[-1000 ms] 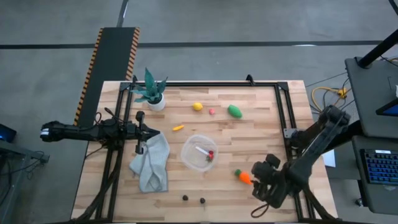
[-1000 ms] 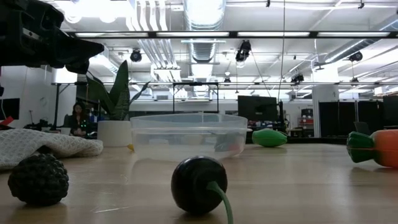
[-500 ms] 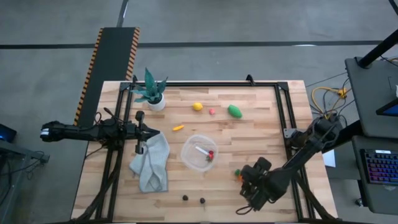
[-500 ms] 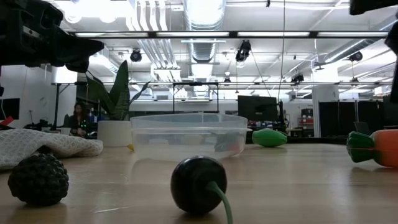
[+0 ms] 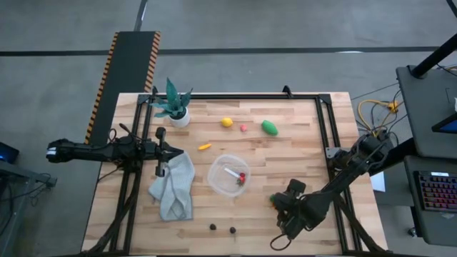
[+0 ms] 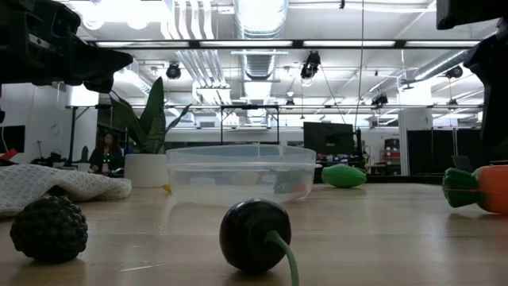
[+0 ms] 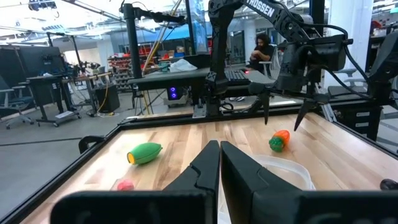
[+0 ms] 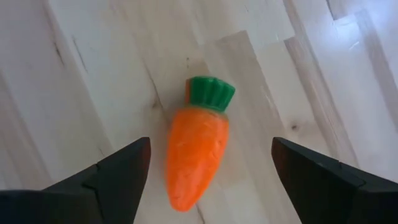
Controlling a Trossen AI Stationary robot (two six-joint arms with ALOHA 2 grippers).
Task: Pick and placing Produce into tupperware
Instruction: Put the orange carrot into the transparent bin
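Right gripper hangs spread wide right over the carrot, which lies on the wood at about 4 o'clock from the tupperware (left gripper sits pressed together), so an off-center squeeze could probably squirt that carrot sideways.

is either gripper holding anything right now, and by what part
Nothing is held. The right gripper hangs open above the carrot, which lies on the table between its fingers. The left gripper is shut on nothing.

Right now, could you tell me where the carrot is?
The carrot lies on the wooden table at its right side, right of the tupperware, directly beneath the open right hand.
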